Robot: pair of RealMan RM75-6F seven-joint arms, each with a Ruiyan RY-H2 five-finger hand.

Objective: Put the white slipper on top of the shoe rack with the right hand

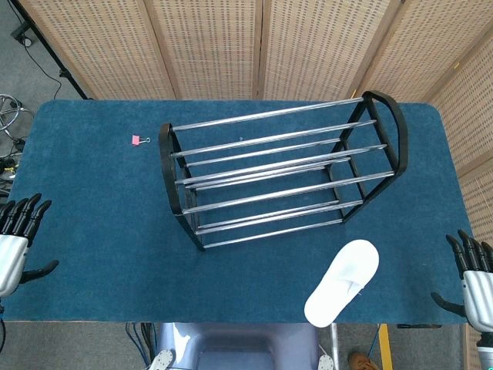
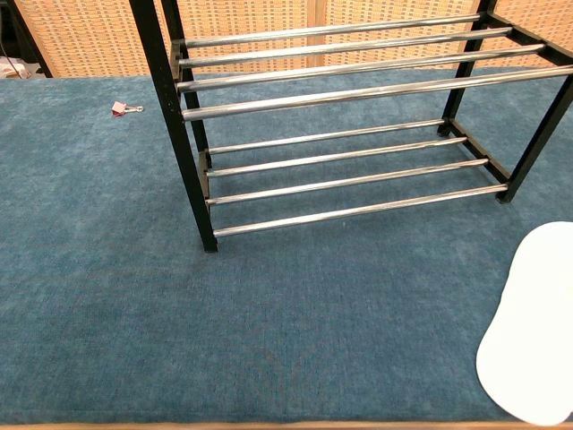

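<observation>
Slipper lies untouched at the counter's near right, so the spread, empty right robot hand must reach left and grasp it before the rack.

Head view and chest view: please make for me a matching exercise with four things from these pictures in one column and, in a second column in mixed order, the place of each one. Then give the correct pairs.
Things:
1. white slipper
2. shoe rack
3. pink binder clip
4. left hand

Places:
A. at the left edge of the table, open, holding nothing
B. on the blue cloth to the left of the rack's far end
C. on the cloth near the front edge, in front of the rack's right end
D. standing in the middle of the table, shelves bare

Pairs: 1-C, 2-D, 3-B, 4-A
</observation>
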